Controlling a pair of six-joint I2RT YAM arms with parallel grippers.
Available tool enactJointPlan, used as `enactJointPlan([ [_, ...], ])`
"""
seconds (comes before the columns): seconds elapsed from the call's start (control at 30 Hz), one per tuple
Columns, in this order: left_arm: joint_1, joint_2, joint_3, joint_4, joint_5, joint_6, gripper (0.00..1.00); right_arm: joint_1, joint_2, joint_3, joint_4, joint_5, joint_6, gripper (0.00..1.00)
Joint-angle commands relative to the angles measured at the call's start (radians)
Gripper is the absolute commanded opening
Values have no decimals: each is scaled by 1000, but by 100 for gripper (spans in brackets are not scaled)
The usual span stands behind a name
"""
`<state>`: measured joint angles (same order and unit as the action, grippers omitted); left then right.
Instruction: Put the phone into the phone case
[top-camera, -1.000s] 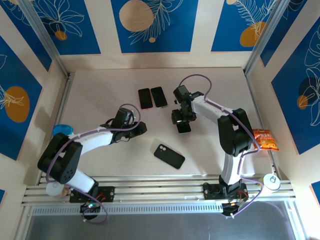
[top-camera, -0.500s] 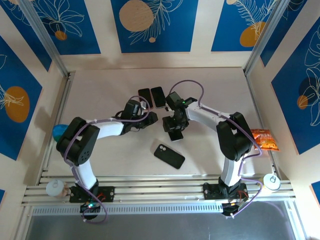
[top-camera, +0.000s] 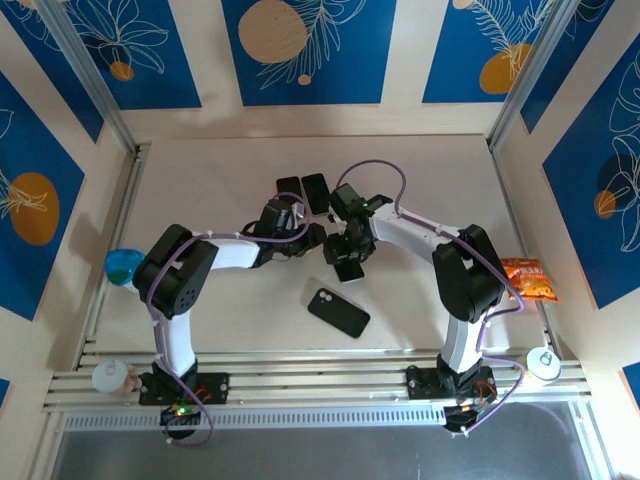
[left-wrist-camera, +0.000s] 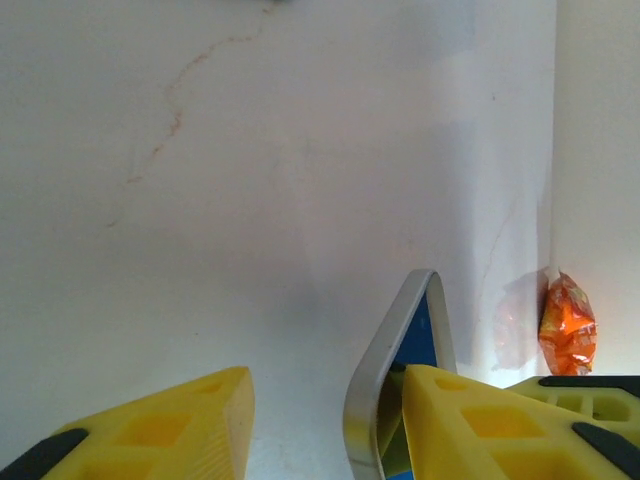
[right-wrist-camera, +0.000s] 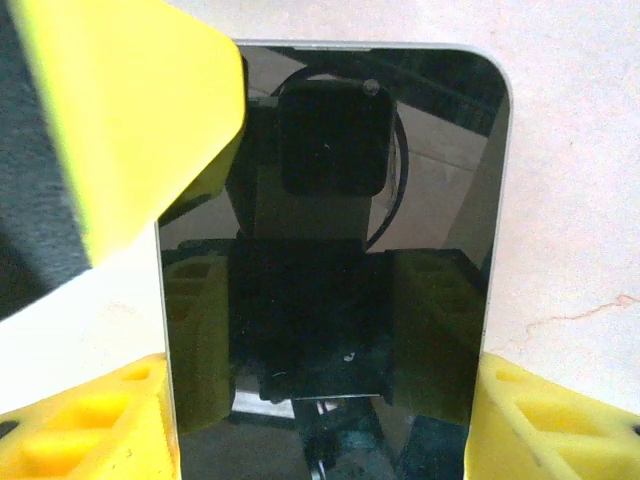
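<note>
The right gripper (top-camera: 350, 248) is clamped on the phone (top-camera: 347, 268) by its long edges, holding it above the table (top-camera: 200, 170) near the middle. In the right wrist view the phone (right-wrist-camera: 330, 250) sits glass side up between the yellow fingers (right-wrist-camera: 80, 430). A finger of the left gripper (top-camera: 312, 238) crosses its upper left corner.

In the left wrist view the left gripper (left-wrist-camera: 325, 415) has its jaws apart. The phone's silver edge (left-wrist-camera: 385, 385) is against one finger, with a clear gap to the other.

The black phone case (top-camera: 338, 312) lies flat, nearer the bases and apart from both grippers. Just behind the grippers lie a dark handset (top-camera: 288, 186) and a second handset (top-camera: 316, 188), their near ends hidden by the left wrist. An orange snack bag (top-camera: 530, 280) sits at the right wall, and a blue object (top-camera: 122, 265) at the left.
</note>
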<state>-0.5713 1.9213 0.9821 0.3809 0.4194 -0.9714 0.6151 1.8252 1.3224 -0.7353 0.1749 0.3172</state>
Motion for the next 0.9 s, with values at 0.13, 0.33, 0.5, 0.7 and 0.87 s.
enactJointPlan([
  [0.13,-21,30,36,54,44,-30,42,6,0,55,-4,-47,14,49],
  [0.33,-26,47,42,83,56,-50,41,6,10,68,-6,-52,18,49],
  [0.5,-31,53,38,99,60,-59,34,5,9,73,-8,-56,20,48],
  [0.7,-32,59,25,149,61,-88,0,2,5,70,-7,-64,24,47],
  [0.87,-32,41,7,193,50,-106,0,-10,-22,33,0,-64,38,51],
])
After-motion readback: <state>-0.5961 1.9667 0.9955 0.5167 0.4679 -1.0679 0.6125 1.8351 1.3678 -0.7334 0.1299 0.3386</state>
